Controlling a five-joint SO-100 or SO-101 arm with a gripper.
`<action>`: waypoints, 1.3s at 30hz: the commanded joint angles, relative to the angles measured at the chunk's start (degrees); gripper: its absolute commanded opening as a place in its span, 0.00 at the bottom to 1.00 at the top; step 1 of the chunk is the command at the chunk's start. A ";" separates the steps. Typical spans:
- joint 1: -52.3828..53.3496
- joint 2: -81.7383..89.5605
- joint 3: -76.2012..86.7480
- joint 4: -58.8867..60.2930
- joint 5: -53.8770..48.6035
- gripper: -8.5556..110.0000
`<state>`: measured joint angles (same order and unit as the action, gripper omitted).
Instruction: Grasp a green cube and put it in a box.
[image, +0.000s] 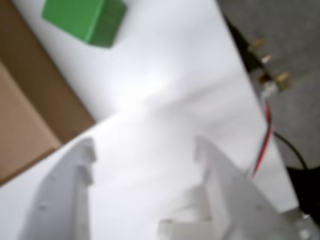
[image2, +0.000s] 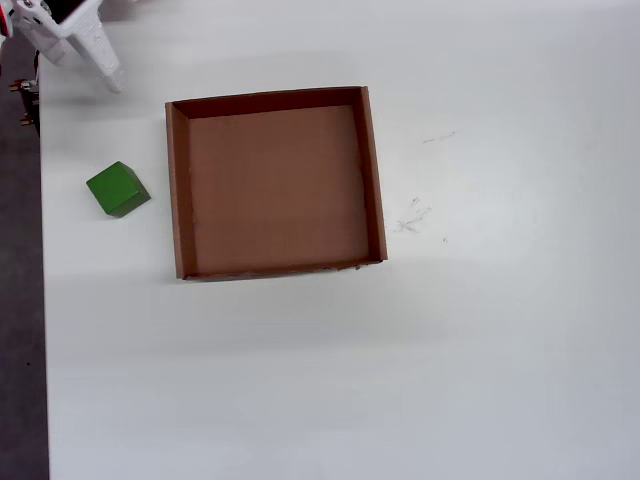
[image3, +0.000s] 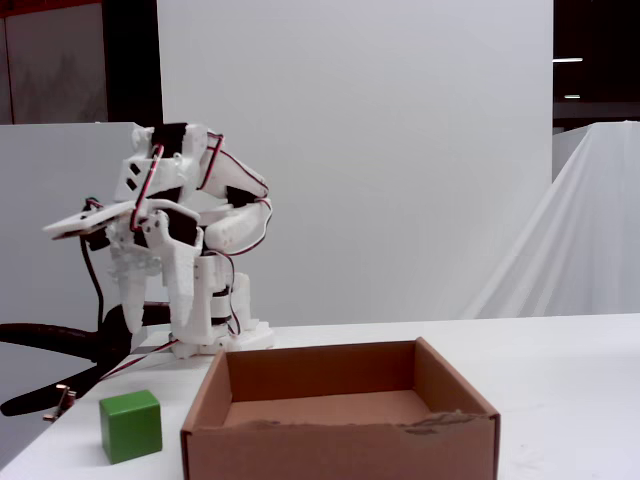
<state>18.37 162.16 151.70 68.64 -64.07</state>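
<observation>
The green cube (image2: 117, 189) sits on the white table, just left of the box (image2: 177, 190) in the overhead view. The box is a shallow brown cardboard tray and it holds nothing. My gripper (image2: 105, 75) is at the table's top left corner in that view, apart from the cube. In the wrist view the cube (image: 85, 20) is at the top left, the box (image: 25, 100) is at the left edge, and my gripper (image: 146, 147) is open and empty. In the fixed view my gripper (image3: 160, 325) hangs above the table, behind the cube (image3: 131, 425) and the box (image3: 340, 445).
The table's edge with dark floor beyond runs down the left of the overhead view (image2: 20, 300). Red and black wires (image: 267, 135) and brass connectors (image: 270, 60) lie at that edge. Faint marks (image2: 412, 215) are on the table right of the box.
</observation>
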 joint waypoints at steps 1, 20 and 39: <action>0.18 -3.34 -3.25 -3.78 -5.10 0.31; -4.48 -41.04 -21.27 -27.33 -31.90 0.33; -4.92 -47.37 -23.20 -27.25 -46.32 0.35</action>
<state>13.01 114.61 132.36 41.92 -108.72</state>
